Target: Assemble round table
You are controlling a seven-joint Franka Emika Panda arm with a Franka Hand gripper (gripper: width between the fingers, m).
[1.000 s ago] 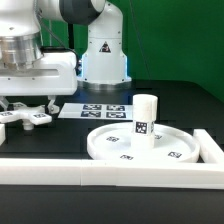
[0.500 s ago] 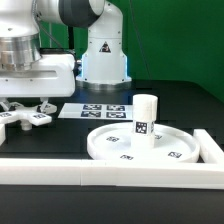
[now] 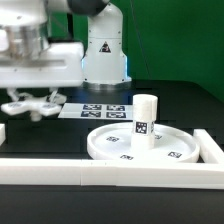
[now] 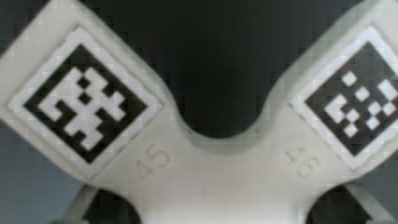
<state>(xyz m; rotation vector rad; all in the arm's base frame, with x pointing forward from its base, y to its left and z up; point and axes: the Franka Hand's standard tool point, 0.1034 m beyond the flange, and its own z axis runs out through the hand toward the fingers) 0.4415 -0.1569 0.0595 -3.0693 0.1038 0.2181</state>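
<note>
The large rimmed disc [image 3: 120, 150] lies on the black table at the exterior view's right. The short cylindrical post [image 3: 146, 118] stands upright in its middle. My gripper [image 3: 30, 97] is at the exterior view's left, shut on the white cross-shaped piece [image 3: 44, 108], which hangs just above the table. In the wrist view the cross-shaped piece [image 4: 214, 165] fills the picture with two square markers on its arms. The gripper [image 4: 217, 203] clamps it, with a dark finger [image 4: 111, 208] on either side.
The marker board [image 3: 105, 110] lies flat behind the disc, in front of the robot base [image 3: 104, 55]. A long white rail [image 3: 100, 173] runs along the front. Another rail [image 3: 211, 147] stands at the right, and a short white piece [image 3: 3, 133] at the left edge.
The gripper has risen and shifted slightly right with the cross-shaped piece, which lay on the table before and now hangs above it. The disc and post have not moved.
</note>
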